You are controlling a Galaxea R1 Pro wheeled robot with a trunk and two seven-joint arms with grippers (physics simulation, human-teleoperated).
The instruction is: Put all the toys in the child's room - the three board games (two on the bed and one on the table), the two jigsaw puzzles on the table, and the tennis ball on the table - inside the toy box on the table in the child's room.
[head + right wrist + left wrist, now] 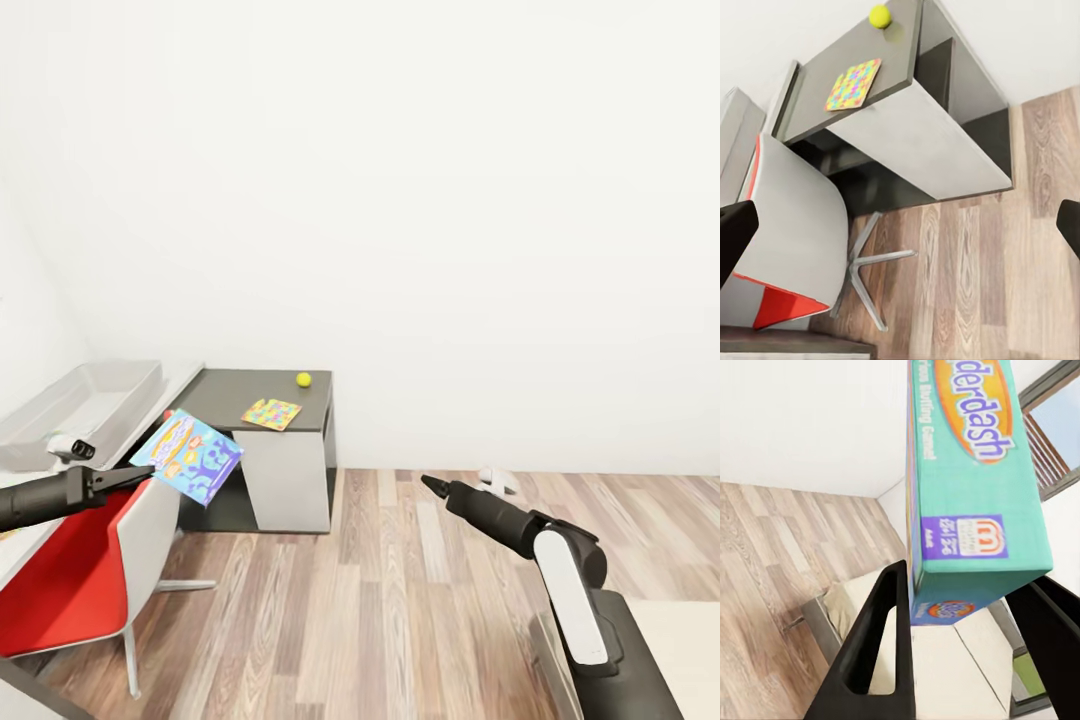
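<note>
So the left gripper (pixel 140 473) is clamped on the small blue printed board game box (pixel 187 456), black fingers (pixel 881 645) pinching one short edge. The box hangs tilted in the air just past the fingertips, over the red-and-white swivel chair (pixel 90 570). In the left wrist view its teal side with purple label sits between the two fingers, with the cream mattress (pixel 937 675) behind it.

Just beyond the held box is the shallow translucent grey plastic bin (pixel 85 405) on the pale grey desk top (pixel 185 385). Further out from that hand, on the lower dark grey section, lie one thin mosaic-patterned jigsaw square (pixel 271 413) and the little yellow-green tennis ball (pixel 303 379), apart from each other.

The right gripper (pixel 432 484) hovers over the wood-plank floor (pixel 380 600), well apart from the desk, fingers spread wide with nothing between them.
</note>
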